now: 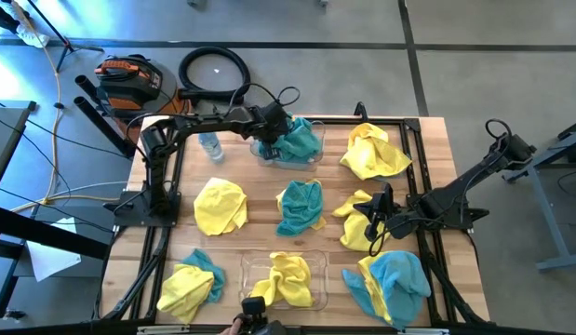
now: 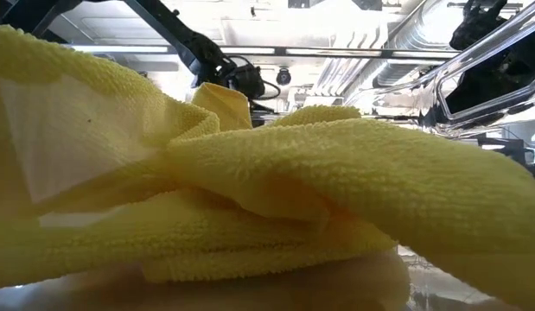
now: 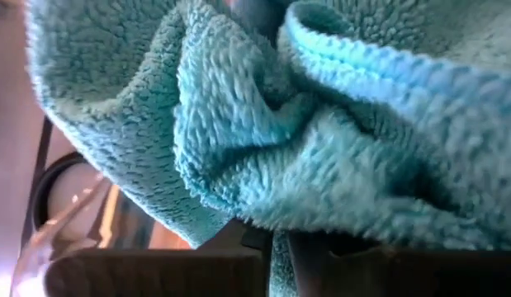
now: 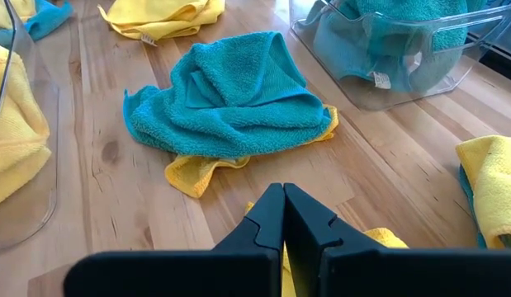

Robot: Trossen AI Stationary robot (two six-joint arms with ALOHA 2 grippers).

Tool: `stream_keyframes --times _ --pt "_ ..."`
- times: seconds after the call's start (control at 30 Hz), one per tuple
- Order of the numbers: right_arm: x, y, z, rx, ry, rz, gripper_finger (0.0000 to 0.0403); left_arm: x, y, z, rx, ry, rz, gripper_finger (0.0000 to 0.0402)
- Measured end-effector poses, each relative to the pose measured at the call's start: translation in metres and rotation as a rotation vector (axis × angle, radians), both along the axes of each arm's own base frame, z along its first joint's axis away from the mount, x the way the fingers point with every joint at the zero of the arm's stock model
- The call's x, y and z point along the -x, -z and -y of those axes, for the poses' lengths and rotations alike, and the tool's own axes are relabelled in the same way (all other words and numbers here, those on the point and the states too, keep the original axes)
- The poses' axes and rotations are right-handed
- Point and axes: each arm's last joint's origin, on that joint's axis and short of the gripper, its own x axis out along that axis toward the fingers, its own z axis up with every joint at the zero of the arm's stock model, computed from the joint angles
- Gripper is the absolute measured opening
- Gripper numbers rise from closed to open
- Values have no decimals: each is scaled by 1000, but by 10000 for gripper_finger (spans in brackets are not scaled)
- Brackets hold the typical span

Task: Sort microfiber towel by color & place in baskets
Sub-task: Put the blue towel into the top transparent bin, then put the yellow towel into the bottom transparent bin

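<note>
Teal towels [image 1: 300, 140] are heaped in the far basket [image 1: 269, 154], crumpled, with no clear long axis to be made out. The left gripper [image 1: 272, 126] is seen at that basket's left edge, pressed against teal cloth [image 3: 321, 148]; whether its fingers are apart cannot be told. Yellow towels [image 1: 286, 277] are bunched in the near basket [image 1: 253, 268]. The right gripper [image 4: 283, 216] is held with fingers together above a yellow towel [image 1: 354, 219], just right of the centre teal towel [image 4: 226, 95].
</note>
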Motion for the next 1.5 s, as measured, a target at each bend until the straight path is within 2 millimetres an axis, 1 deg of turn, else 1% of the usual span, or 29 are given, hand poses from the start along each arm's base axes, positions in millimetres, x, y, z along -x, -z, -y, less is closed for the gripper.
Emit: stream_keyframes --times 0.3,0.43,0.67,0.8,0.9,0.97,1.03,1.17,1.23,1.33,1.5 --pt "0 0 0 -2 2 -1 0 4 -33 7 -48 6 85 85" --pt "0 0 0 -4 3 0 0 8 -47 9 -68 3 116 102" --pt "0 0 0 -4 4 0 0 19 -68 16 -76 -12 133 108" --pt "0 0 0 -4 4 0 0 27 -81 21 -56 -70 165 108" --pt "0 0 0 -5 4 0 0 36 -86 28 -5 -128 152 108" --pt "0 0 0 -7 5 1 0 41 -89 36 57 -132 136 108" --pt "0 0 0 -7 5 1 0 45 -89 49 111 -128 135 108" --pt "0 0 0 -7 6 1 0 53 -87 84 147 -103 157 108" --pt "0 0 0 -7 6 1 0 59 -86 103 156 -86 194 107" --pt "0 0 0 -8 5 2 0 72 -83 131 171 -64 253 103" --pt "0 0 0 -10 4 7 0 104 -82 172 213 -51 376 95"
